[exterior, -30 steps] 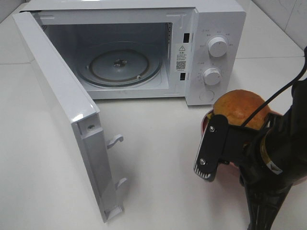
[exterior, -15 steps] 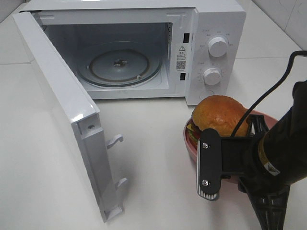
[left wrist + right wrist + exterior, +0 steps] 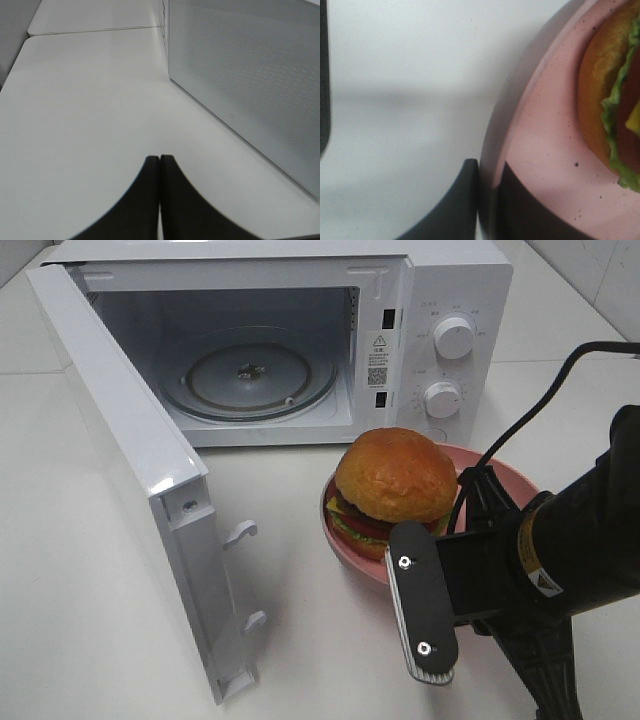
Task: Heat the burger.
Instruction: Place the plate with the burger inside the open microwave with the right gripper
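The right gripper point(image 3: 487, 200) is clamped on the rim of the pink plate point(image 3: 505, 478), one finger on each side of it. The burger point(image 3: 395, 475) sits on that plate over the right half of the white desk point(image 3: 300, 640), just in front of the open microwave point(image 3: 450, 280) and near its lower dial point(image 3: 441, 398). The left gripper point(image 3: 159, 200) hangs beside the microwave door point(image 3: 250, 75), fingers pressed together with nothing between them.

bright, even light coming down from overhead here, the white table point(image 3: 300, 540) bouncing it back with only faint, soft shadows beside the microwave door point(image 3: 130, 440). in the right wrist view the pink plate point(image 3: 545, 165) and the burger point(image 3: 600, 100) go blurry, far too close to focus.
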Motion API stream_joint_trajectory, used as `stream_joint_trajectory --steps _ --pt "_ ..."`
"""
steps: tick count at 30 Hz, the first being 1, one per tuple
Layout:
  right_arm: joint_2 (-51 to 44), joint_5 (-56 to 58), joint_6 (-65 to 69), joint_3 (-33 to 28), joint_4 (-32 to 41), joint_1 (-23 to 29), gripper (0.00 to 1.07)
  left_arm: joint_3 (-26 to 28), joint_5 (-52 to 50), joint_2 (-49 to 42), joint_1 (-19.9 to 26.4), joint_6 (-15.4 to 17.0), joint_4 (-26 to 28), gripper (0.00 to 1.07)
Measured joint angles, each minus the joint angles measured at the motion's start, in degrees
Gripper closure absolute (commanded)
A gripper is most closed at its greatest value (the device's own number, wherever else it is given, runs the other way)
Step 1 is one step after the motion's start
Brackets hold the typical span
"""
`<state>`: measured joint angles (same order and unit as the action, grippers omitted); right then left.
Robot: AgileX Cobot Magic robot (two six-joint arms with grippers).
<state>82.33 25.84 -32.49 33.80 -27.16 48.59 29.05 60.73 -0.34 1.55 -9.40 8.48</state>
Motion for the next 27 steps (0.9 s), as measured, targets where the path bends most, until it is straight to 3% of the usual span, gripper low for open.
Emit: stream_joint_trajectory --steps 7,27 --pt "0.0 -1.2 -11.8 -0.1 0.6 0.0 1.07 0.0 0.0 0.0 0.0 0.0 0.0 1.06" --pt "1.1 -11.1 -14.5 0.5 0.6 0.0 1.07 0.0 0.0 0.0 0.0 0.0 0.0 1.06"
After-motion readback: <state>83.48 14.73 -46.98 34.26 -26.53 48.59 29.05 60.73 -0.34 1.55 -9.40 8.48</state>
